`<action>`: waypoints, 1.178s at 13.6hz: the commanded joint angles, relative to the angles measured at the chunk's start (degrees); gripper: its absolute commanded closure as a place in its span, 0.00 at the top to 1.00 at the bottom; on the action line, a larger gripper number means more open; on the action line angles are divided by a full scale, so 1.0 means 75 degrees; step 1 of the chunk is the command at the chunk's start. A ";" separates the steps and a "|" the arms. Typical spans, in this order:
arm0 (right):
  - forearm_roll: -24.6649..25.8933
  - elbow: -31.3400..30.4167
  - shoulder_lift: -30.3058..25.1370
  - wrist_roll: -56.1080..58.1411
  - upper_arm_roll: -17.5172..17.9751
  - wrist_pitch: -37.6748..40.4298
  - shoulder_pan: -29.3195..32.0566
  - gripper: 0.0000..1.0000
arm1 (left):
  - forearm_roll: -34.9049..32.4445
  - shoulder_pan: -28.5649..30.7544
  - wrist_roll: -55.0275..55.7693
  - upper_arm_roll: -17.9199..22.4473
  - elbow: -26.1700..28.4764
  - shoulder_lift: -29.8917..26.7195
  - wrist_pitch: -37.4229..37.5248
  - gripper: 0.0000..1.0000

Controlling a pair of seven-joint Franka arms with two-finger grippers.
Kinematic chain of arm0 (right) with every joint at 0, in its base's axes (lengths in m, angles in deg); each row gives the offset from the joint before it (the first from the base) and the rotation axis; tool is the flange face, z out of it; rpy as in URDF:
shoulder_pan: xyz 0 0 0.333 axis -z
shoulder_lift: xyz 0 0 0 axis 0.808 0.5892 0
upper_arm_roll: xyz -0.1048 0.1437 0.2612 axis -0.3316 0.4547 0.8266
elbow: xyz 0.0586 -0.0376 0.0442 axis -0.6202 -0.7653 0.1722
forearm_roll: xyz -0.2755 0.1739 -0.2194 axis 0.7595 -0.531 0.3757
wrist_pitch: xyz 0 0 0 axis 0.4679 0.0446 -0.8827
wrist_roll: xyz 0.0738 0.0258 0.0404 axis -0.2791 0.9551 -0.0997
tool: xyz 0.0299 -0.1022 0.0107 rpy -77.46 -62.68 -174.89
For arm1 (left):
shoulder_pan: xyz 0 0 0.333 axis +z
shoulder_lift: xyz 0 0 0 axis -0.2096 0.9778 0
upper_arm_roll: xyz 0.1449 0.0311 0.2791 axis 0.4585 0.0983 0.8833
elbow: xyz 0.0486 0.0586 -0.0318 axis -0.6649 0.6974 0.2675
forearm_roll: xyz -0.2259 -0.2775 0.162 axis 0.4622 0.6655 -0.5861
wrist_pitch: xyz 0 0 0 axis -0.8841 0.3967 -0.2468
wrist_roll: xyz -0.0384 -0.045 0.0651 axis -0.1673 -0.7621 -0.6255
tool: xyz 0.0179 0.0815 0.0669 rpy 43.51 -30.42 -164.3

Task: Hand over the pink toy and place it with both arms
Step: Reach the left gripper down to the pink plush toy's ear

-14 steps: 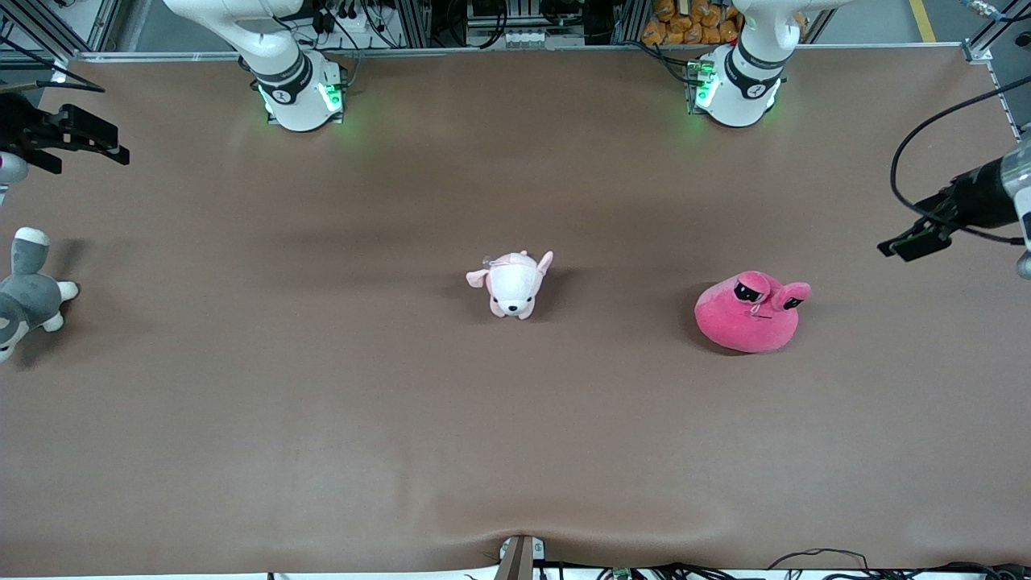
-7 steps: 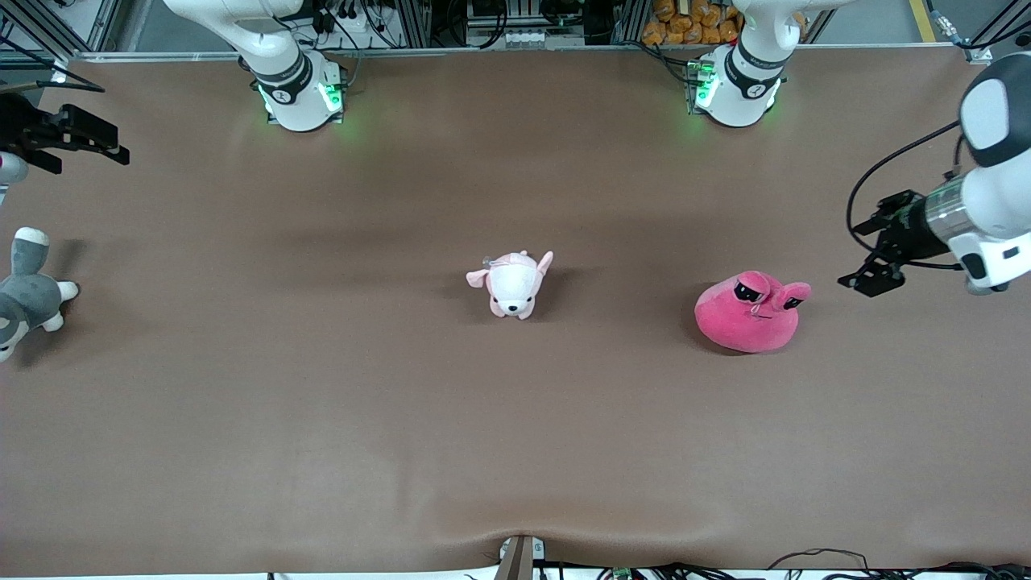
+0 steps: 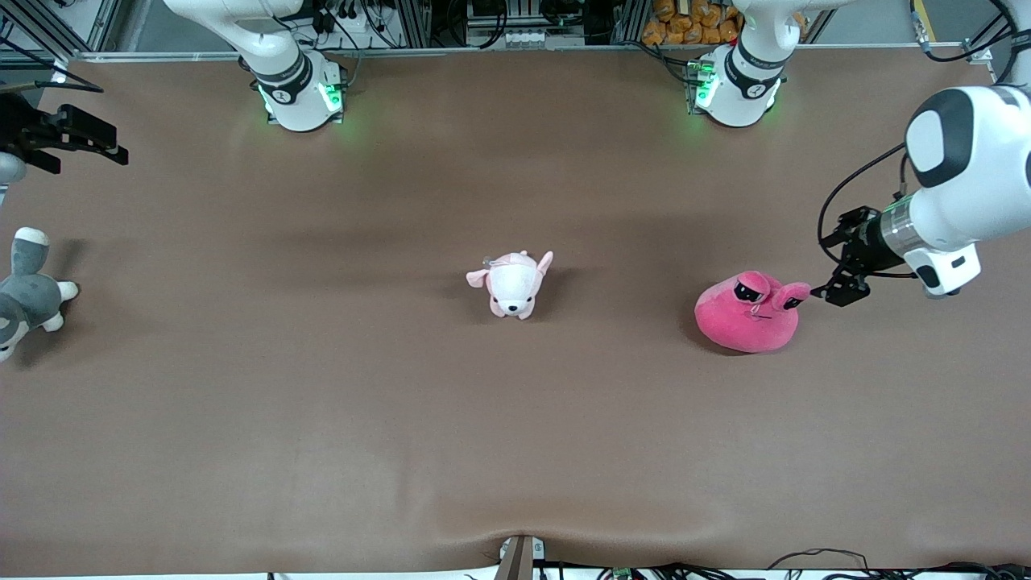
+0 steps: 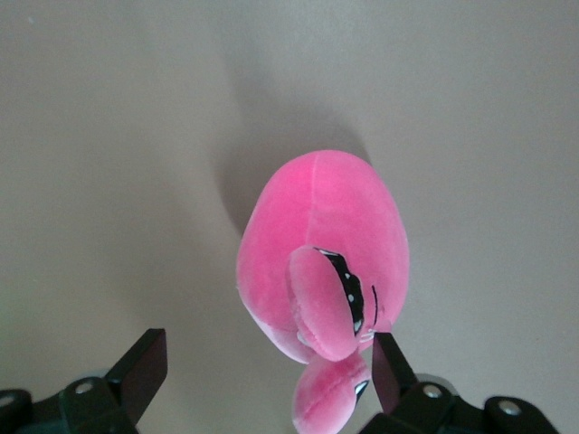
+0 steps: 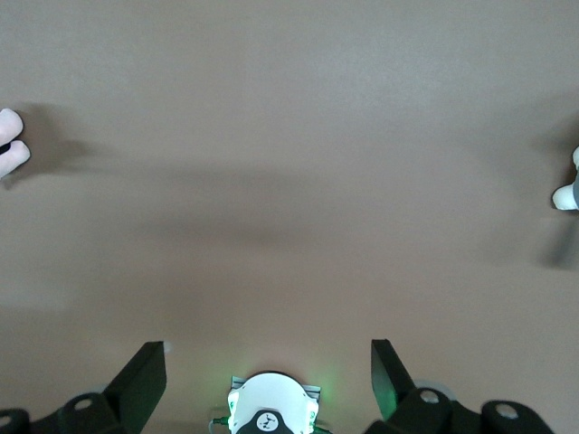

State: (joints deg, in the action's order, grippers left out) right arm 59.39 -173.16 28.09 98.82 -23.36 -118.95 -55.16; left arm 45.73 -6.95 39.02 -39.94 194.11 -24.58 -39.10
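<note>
The left end effector (image 3: 838, 278) hangs wide open and empty, just at 3 o'clock of the pink toy (image 3: 749, 312), by its eye stalks. Its black fingers (image 4: 140, 371) are flat and hard. The toy is a round, soft, fuzzy blob on the smooth brown worktop (image 3: 515, 435), toward the left arm's end. The right end effector (image 3: 56, 137) waits wide open and empty over the other end, above a grey-and-white plush (image 3: 28, 294). A small pale pink dog plush (image 3: 511, 283) sits in the middle.
</note>
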 commanded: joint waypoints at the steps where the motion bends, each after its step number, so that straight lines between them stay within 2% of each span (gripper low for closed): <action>1: -0.0133 0.0070 -0.0023 0.0039 0.0024 0.0033 0.0098 1.00 | 0.0559 0.0040 0.0330 -0.0028 0.0587 -0.0217 -0.0670 1.00; 9: -0.0052 0.0245 0.0071 0.0039 0.0024 0.0009 0.0109 1.00 | 0.0922 0.0028 0.0776 -0.0028 0.0740 0.0193 -0.1128 1.00; 14: 0.0019 0.0491 0.0352 0.0109 0.0024 0.0033 0.0121 1.00 | 0.1229 0.0028 0.0776 -0.0028 0.0600 0.0486 -0.1235 0.38; 16: 0.0031 0.0492 0.0352 0.0109 0.0024 0.0045 0.0121 1.00 | 0.1205 0.0005 0.0765 -0.0028 0.0483 0.0580 -0.1235 0.00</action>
State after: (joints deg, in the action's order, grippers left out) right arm 59.52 -171.34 29.74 98.83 -23.49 -119.37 -54.96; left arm 54.07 -6.93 44.33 -39.93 199.14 -21.14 -48.10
